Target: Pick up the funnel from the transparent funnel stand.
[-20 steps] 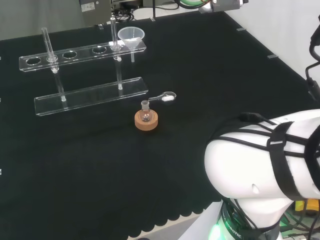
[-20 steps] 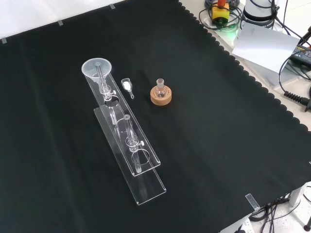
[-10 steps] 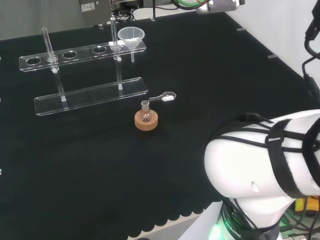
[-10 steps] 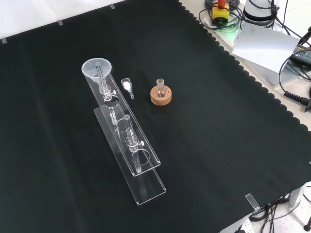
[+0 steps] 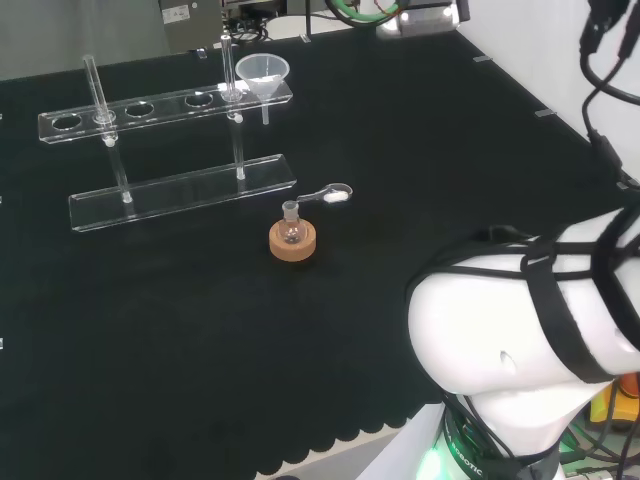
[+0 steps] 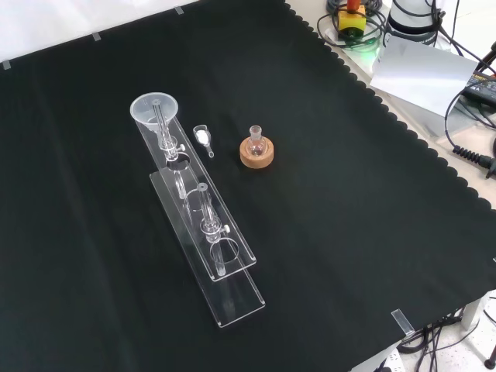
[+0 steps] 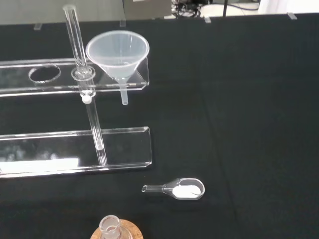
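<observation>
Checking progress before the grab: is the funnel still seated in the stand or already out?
Seated: the funnel sits upright in the transparent funnel stand's end hole, stem hanging below.

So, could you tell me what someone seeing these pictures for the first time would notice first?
Probably the clear funnel, seated in the end hole of the transparent funnel stand, which lies long across the black cloth. Next comes the cork ring with a small flask on it, standing apart from the stand, with a small glass scoop holding white powder lying between them.
</observation>
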You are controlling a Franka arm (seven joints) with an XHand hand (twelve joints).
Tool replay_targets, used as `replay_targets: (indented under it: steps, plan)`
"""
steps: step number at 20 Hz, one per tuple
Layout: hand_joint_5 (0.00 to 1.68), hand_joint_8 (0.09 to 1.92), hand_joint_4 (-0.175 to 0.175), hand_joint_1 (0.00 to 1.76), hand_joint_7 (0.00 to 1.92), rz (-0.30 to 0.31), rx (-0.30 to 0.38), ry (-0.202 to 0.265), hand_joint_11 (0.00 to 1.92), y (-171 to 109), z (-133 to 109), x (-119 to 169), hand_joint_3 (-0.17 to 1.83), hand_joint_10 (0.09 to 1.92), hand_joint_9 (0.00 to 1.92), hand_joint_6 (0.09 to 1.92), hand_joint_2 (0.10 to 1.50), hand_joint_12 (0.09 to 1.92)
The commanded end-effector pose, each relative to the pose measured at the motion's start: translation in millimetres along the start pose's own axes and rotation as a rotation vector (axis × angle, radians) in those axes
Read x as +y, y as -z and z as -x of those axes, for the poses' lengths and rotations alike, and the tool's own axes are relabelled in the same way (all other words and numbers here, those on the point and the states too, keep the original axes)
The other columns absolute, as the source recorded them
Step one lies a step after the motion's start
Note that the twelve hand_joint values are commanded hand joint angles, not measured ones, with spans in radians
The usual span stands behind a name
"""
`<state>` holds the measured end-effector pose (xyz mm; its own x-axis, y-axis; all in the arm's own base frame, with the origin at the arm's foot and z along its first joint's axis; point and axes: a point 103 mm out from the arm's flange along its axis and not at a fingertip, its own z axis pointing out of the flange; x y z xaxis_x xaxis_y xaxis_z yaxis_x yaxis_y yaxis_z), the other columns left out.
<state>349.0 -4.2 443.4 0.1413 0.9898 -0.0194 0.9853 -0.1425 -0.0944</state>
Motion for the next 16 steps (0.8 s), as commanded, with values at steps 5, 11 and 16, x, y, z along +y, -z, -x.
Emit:
replay_targets:
  steps: [5,11,16]
  plan:
    - [0.26,0.42,0.002,0.05,0.02,-0.031,-0.017,0.037,0.0,-34.6,-1.8,92.2,0.27,0.6,0.12,0.09,1.26,1.32]
    - [0.26,0.44,0.002,0.13,0.04,-0.046,-0.006,0.055,0.0,-43.5,8.7,138.1,0.25,0.62,0.14,0.09,1.22,1.32]
    - [0.26,0.47,0.006,0.31,0.08,-0.077,-0.028,0.097,0.0,-54.7,5.9,166.2,0.21,0.64,0.18,0.09,1.14,1.36]
